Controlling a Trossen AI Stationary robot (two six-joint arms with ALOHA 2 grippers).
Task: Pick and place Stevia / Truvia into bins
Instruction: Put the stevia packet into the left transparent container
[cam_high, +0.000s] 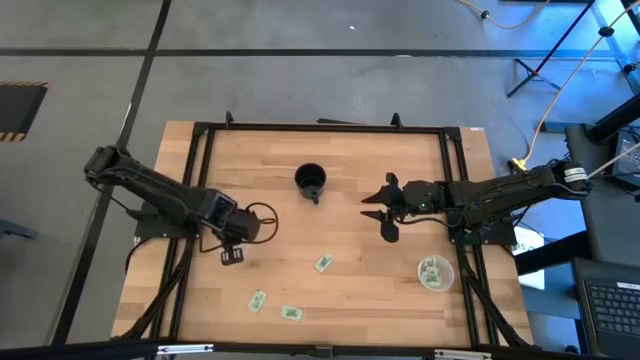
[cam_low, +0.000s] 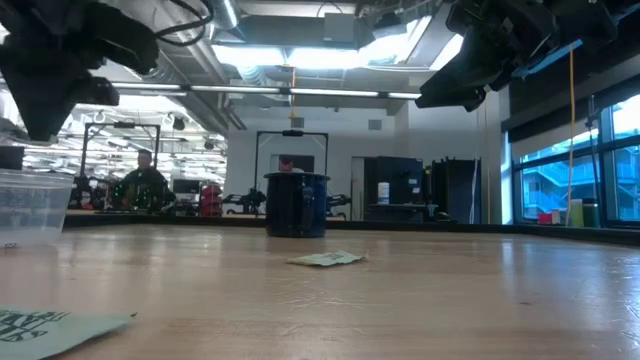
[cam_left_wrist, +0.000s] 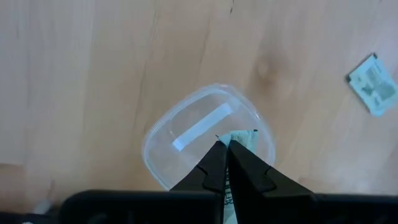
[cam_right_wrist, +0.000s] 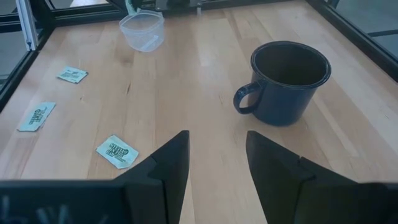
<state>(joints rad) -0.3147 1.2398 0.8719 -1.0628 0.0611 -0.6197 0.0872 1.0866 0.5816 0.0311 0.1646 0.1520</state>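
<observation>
Wooden tabletop (cam_high: 350, 300) is carrying three loose sachets (cam_high: 290, 314) along the lower middle of the high view. Lower right, one clear cup (cam_high: 435, 273) is holding several sachets. Left of centre, the left gripper (cam_left_wrist: 225, 149) is pinching a sachet (cam_left_wrist: 242, 138) above the other clear cup (cam_left_wrist: 186, 134), fingers closed on it. Farther up, the right gripper (cam_high: 385, 212) is hovering partly open beside the black mug (cam_high: 311, 180).
</observation>
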